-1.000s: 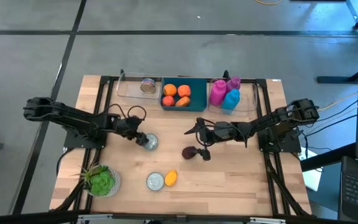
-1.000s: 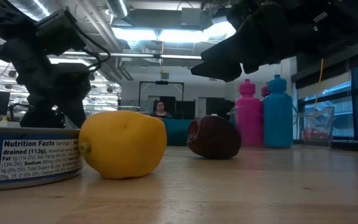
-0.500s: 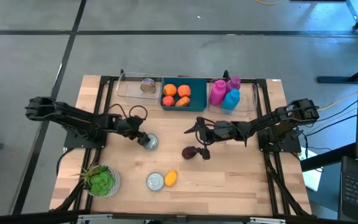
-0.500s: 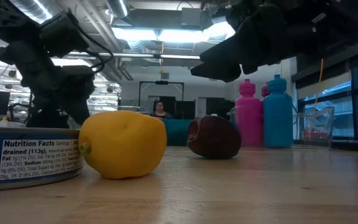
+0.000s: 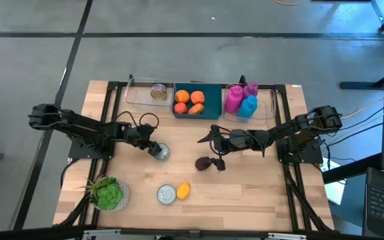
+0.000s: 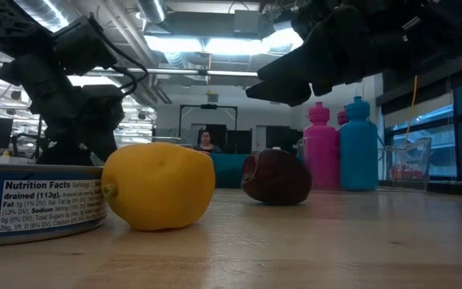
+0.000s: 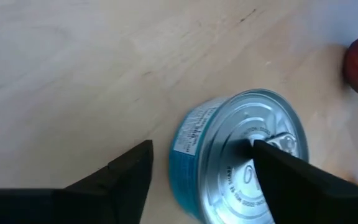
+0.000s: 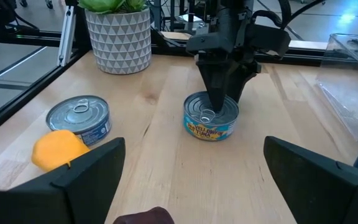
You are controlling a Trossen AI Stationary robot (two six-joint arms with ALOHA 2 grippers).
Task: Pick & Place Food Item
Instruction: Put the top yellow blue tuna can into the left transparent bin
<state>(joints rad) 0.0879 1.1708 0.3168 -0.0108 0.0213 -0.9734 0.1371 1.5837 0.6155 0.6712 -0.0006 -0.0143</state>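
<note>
A blue-labelled tuna can (image 5: 161, 153) stands upright on the wooden table, left of centre. My left gripper (image 5: 151, 148) hangs over it, pointing down and open. In the left wrist view one finger (image 7: 272, 162) lies over the can's lid (image 7: 247, 168) and the other (image 7: 132, 171) stands outside its wall. My right gripper (image 5: 213, 147) hovers open at mid-table, above and just right of a dark red fruit (image 5: 203, 163). That fruit (image 6: 277, 177) rests on the table. The right wrist view shows my left gripper (image 8: 211, 106) standing on or just above the can (image 8: 211, 121). My left gripper comes at the can from above, pointing down. One finger is over the lid beside the pull tab (image 7: 278, 142) and the other is clear of the side wall. Whether the finger touches the lid, I cannot tell. The can sits flat on the table.
A second can (image 5: 167, 194) and a yellow fruit (image 5: 183, 191) lie near the near edge, with a potted plant (image 5: 109, 193) at the near left. Along the far edge are a clear bin holding a can (image 5: 157, 91), a teal bin of orange fruit (image 5: 195, 101) and bottles (image 5: 242, 100).
My left arm has eased slightly toward the table's right over the can. The can, the fruit and my right arm have stayed where they were.
</note>
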